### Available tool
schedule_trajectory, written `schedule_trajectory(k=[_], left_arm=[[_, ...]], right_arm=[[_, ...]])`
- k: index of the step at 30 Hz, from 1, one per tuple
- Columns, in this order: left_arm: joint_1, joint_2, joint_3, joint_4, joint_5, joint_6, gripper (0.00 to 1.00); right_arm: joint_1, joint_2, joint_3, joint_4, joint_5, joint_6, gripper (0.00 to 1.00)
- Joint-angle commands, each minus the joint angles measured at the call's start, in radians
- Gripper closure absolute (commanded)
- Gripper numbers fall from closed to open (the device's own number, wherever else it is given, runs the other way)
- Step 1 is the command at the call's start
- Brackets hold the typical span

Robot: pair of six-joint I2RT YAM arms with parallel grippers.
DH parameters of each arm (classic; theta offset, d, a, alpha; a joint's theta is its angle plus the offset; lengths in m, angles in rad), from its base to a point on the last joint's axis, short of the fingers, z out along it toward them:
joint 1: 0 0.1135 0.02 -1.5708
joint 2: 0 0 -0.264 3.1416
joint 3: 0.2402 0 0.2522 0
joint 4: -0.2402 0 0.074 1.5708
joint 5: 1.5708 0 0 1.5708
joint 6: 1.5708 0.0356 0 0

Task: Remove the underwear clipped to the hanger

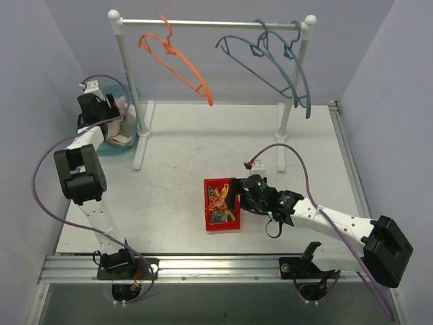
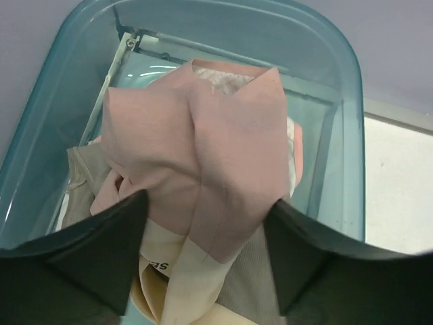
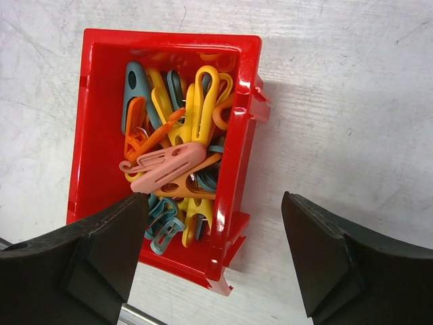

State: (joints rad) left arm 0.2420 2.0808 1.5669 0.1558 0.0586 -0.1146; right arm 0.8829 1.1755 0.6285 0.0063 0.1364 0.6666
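Underwear (image 1: 122,107) shows in the top view only as a pale pinkish scrap at the upper left, under the left gripper (image 1: 111,112), which hangs over a teal tub (image 1: 135,130) beside the left post of a white rack (image 1: 210,23). At the upper middle the hanger (image 1: 177,64) hangs bare from the rack's rail, well apart from the garment. Two teal hangers (image 1: 274,64) hang further right. Near the centre of the table (image 1: 176,149) the right gripper (image 1: 237,193) is poised at the right side of a red bin (image 1: 210,227).

In the left wrist view the underwear (image 2: 203,149) fills the middle of the frame — a pinkish-tan bunch with its cream band (image 2: 183,277) at the bottom edge. It sits below the gap of the left gripper (image 2: 206,203), whose jaws stand wide apart, the cloth lying loose beneath the black fingers (image 2: 81,250). Below it lie paler cloths (image 2: 88,176) inside the tub (image 2: 352,135).

In the right wrist view the right gripper (image 3: 213,203) is spread wide and holds nothing. The bin's (image 3: 101,122) right wall lies between its fingers. A tangle of coloured clips (image 3: 183,149) — yellow, orange, pink, grey-blue — fills the bin, and the bare table (image 3: 352,101) takes up the right half.
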Motion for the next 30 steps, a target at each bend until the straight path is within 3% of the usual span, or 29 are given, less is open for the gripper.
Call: schedule_trajectory(k=[1, 2, 3, 10, 18, 23, 26, 30], left_arm=[[0.01, -0.021, 0.016, 0.062, 0.009, 0.003, 0.2], [0.011, -0.024, 0.022, 0.062, 0.007, 0.004, 0.01], [0.011, -0.024, 0.027, 0.051, 0.004, 0.004, 0.06], [0.005, -0.106, -0.022, 0.082, -0.011, -0.034, 0.06], [-0.017, -0.355, -0.178, 0.007, -0.118, -0.161, 0.06], [-0.065, -0.506, -0.258, -0.128, -0.059, -0.24, 0.06], [-0.108, -0.612, -0.322, -0.226, 0.036, -0.292, 0.06], [-0.188, -0.772, -0.422, -0.274, 0.112, -0.309, 0.06]], right_arm=[[-0.007, 0.016, -0.003, 0.052, -0.011, -0.009, 0.19], [-0.009, 0.025, -0.003, 0.055, -0.015, -0.013, 0.18], [-0.009, 0.026, -0.004, 0.058, -0.017, -0.012, 0.18], [-0.009, 0.001, -0.016, 0.067, -0.014, -0.018, 0.18], [-0.009, -0.134, -0.046, 0.077, 0.017, -0.038, 0.16], [-0.009, -0.206, -0.062, 0.072, 0.032, -0.025, 0.1], [-0.01, -0.241, -0.065, 0.064, 0.045, -0.012, 0.0], [-0.01, -0.28, -0.044, 0.017, 0.066, -0.006, 0.0]])
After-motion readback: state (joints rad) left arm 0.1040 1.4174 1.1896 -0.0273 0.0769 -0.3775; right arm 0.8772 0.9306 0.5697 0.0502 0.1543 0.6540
